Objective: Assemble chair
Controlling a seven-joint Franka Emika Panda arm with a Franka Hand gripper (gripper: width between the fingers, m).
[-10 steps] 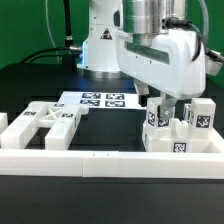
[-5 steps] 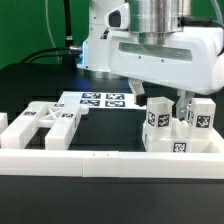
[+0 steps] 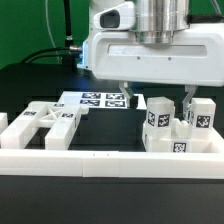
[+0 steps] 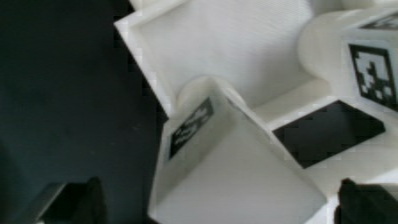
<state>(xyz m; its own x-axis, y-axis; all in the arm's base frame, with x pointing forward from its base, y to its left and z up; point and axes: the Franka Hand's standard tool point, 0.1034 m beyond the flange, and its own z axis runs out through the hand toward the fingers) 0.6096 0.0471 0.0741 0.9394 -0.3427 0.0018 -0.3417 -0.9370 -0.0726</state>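
Note:
The chair is in loose white tagged parts. At the exterior view's right stands a cluster: an upright block (image 3: 159, 116), a second block (image 3: 202, 114) and a low base piece (image 3: 178, 143). A cut-out frame (image 3: 44, 122) lies at the left. My gripper (image 3: 157, 96) hangs open just above the cluster, its fingers spread to either side of the upright block and touching nothing. In the wrist view the tagged upright piece (image 4: 217, 135) lies below, between the dark fingertips (image 4: 79, 200), and my gripper (image 4: 221, 204) holds nothing. Another tagged block (image 4: 366, 58) shows nearby.
The marker board (image 3: 103, 100) lies flat on the black table behind the parts. A long white border rail (image 3: 100, 162) runs along the front edge, with a raised end (image 3: 4, 122) at the left. The arm's base (image 3: 100, 45) stands at the back.
The gripper has opened wider over the right-hand cluster. Its hand has turned broadside, and the upright block now stands free between the spread fingers.

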